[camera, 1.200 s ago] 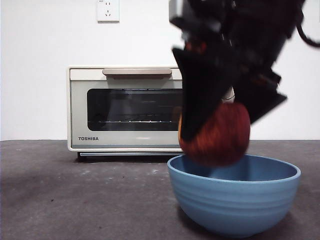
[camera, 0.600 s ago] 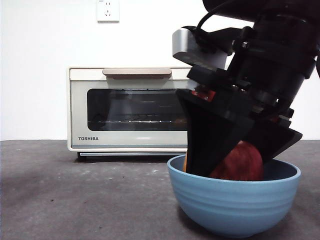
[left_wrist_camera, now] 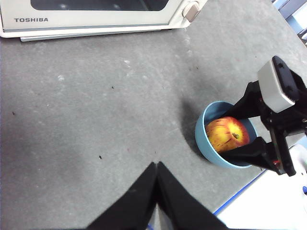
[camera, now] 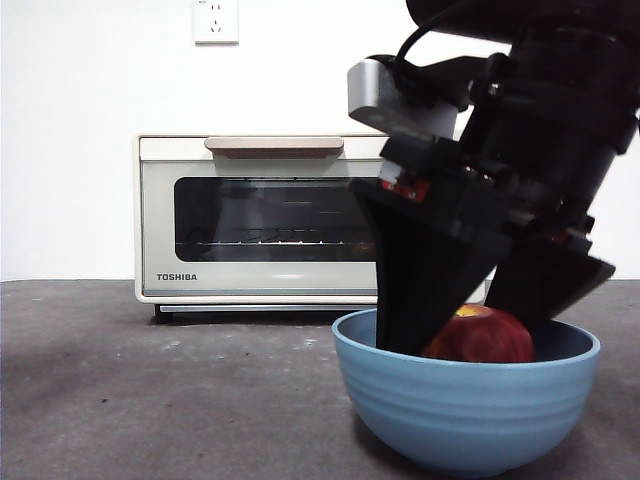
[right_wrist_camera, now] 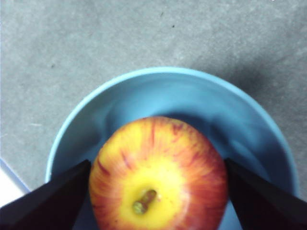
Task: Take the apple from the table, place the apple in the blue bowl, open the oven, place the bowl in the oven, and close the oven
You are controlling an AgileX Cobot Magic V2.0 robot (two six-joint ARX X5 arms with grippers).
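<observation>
The red and yellow apple point(camera: 482, 338) rests inside the blue bowl point(camera: 465, 415) on the table point(camera: 150, 390), at the near right. My right gripper point(camera: 455, 335) reaches down into the bowl, open, one black jaw on each side of the apple point(right_wrist_camera: 158, 172). The bowl's rim point(right_wrist_camera: 192, 81) rings the fruit in the right wrist view. My left gripper point(left_wrist_camera: 156, 165) hangs shut and empty over bare table, well apart from the bowl point(left_wrist_camera: 204, 141) and the apple point(left_wrist_camera: 228, 134). The cream Toshiba oven point(camera: 250, 215) stands at the back, its door closed.
A wall socket point(camera: 216, 20) is on the white wall behind the oven. The table's front edge, with a blue strip point(left_wrist_camera: 240, 191), runs just beyond the bowl. Bare table lies between the oven point(left_wrist_camera: 96, 14) and the bowl.
The right gripper came down with the apple into the bowl. Its jaws have since spread a little and the apple has sunk lower, onto the bowl's bottom.
</observation>
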